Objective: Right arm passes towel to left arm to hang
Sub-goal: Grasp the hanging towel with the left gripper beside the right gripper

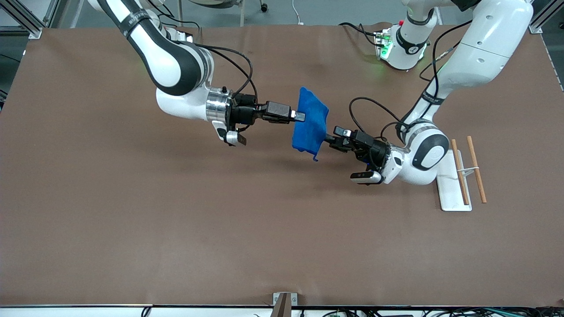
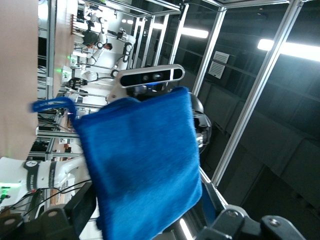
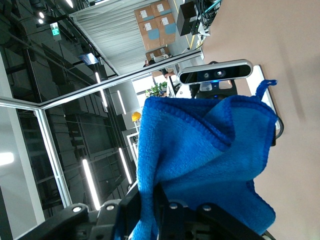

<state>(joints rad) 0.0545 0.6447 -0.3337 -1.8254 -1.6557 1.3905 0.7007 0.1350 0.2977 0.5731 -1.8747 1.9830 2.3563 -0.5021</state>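
Observation:
The blue towel (image 1: 310, 121) hangs in the air over the middle of the table, its corner loop at the lower edge. My right gripper (image 1: 302, 116) is shut on the towel's upper part and holds it up; in the right wrist view the towel (image 3: 210, 145) is pinched between the fingers of that gripper (image 3: 150, 205). My left gripper (image 1: 329, 138) is at the towel's edge on the left arm's side. In the left wrist view the towel (image 2: 140, 165) hangs between the spread fingers of this gripper (image 2: 147, 220), which is open.
A white rack base (image 1: 456, 185) with two wooden rods (image 1: 476, 169) stands toward the left arm's end of the table, beside the left arm's wrist. The left arm's base (image 1: 403, 42) with its green light is at the table's top edge.

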